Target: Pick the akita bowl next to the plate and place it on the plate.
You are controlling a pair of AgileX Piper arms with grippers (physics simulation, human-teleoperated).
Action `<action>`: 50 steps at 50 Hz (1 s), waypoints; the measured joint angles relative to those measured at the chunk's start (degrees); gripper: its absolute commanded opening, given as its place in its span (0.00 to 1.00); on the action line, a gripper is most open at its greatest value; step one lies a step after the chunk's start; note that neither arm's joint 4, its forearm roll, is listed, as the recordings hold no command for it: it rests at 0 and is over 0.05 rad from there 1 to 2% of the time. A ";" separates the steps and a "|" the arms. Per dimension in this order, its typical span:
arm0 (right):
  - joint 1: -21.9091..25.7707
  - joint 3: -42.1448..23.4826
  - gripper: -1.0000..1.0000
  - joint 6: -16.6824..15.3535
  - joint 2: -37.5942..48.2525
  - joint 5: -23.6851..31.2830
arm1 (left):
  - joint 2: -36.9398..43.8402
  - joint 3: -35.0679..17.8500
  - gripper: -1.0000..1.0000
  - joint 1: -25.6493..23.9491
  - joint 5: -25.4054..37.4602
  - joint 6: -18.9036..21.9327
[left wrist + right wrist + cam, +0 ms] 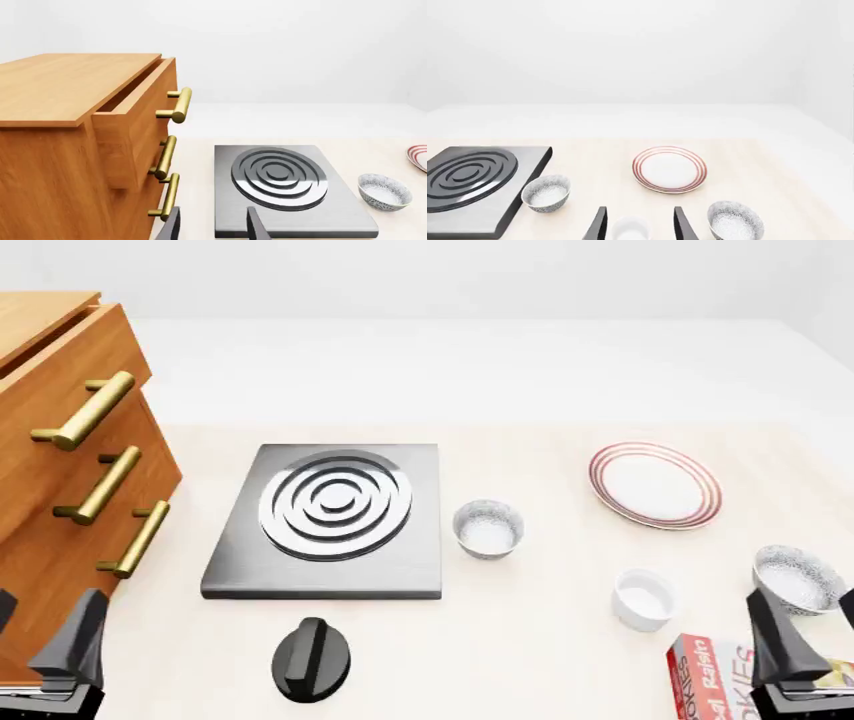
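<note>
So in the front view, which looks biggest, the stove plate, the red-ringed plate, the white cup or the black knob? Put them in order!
1. The stove plate looks biggest.
2. The plate with red rings comes next.
3. The black knob is third, but it sits nearer the camera, so this is unsure.
4. The white cup looks smallest.

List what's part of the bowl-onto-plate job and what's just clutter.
Job:
- akita bowl, the speckled one on the plate's side, far right
- plate, red-ringed

Clutter:
- second speckled bowl, beside the stove plate
- stove plate
- white cup
- black knob
- cookie box
- wooden drawer cabinet
</note>
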 measured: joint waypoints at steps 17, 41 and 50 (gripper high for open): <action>-1.09 -4.51 1.00 1.36 2.71 3.45 | 0.21 -0.12 1.00 0.00 -0.05 0.00; -3.10 -17.22 1.00 -2.73 17.53 8.33 | 0.25 -0.15 1.00 0.00 -0.06 0.00; -3.87 -20.32 1.00 -5.75 22.41 9.26 | 0.25 -0.15 1.00 0.00 -0.06 0.00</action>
